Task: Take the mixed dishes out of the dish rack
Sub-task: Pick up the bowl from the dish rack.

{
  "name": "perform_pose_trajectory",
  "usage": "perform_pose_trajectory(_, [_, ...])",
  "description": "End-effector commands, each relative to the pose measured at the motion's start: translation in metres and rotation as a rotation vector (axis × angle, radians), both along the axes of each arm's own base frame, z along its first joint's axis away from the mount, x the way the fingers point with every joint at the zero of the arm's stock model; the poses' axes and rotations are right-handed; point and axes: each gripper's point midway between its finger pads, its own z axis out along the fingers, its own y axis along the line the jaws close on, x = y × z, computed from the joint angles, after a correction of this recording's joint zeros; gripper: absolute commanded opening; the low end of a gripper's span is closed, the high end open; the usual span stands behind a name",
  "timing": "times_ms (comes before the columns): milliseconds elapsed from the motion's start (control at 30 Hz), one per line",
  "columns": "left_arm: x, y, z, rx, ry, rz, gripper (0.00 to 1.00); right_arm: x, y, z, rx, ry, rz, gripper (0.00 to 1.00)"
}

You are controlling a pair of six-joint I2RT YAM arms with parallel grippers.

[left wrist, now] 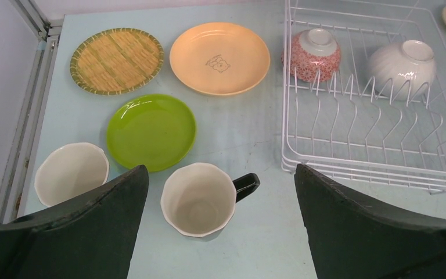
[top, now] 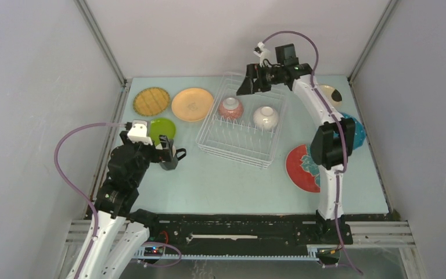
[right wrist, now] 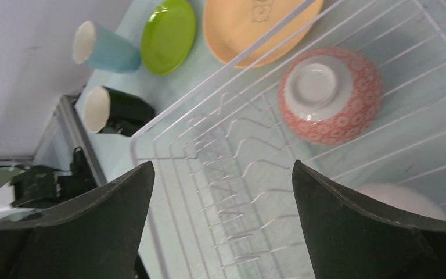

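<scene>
The dish rack is sitting mid-worktop, holding 2 upturned bowls: speckled red bowl and white bowl. Left jaws are standing apart over the black mug; right jaws are hovering apart above the rack's far side.

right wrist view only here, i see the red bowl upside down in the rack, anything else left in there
Observer: Yes, a white bowl sits upside down right beside it in the dish rack.
Operator: where's the left arm
Observer: The left tool is open, above the black mug on the table left of the rack.
Operator: what's right of the rack
Observer: A red floral plate and a blue plate lie there.
</scene>
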Motion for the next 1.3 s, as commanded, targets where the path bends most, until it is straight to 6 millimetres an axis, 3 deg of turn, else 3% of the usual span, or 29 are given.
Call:
perform_pose_trajectory(0, [0.004,-0.003,0.005,0.012,-0.036,-0.022,1.0,0.023,-0.009,-0.036,-0.145,0.027,-0.06,0.96])
perform_pose_trajectory(267, [0.004,0.0,0.004,0.03,-0.037,-0.012,1.0,0.068,0.006,-0.067,-0.138,0.051,-0.197,0.95])
perform_pose_trajectory(733, [0.009,0.002,0.0,0.043,-0.027,-0.013,1.0,0.104,0.031,-0.114,-0.091,0.086,-0.26,0.92])
perform_pose_trajectory(933, [0.009,0.0,0.001,0.037,-0.035,-0.027,1.0,0.108,0.033,-0.131,-0.101,0.093,-0.256,0.91])
perform_pose_trajectory(1133, [0.009,-0.002,0.0,0.033,-0.03,-0.044,1.0,0.103,0.033,-0.145,-0.096,0.131,-0.23,0.77])
perform_pose_trajectory(1267, [0.008,-0.016,0.005,0.015,-0.046,-0.12,1.0,0.107,0.023,-0.148,-0.076,0.163,-0.25,0.61])
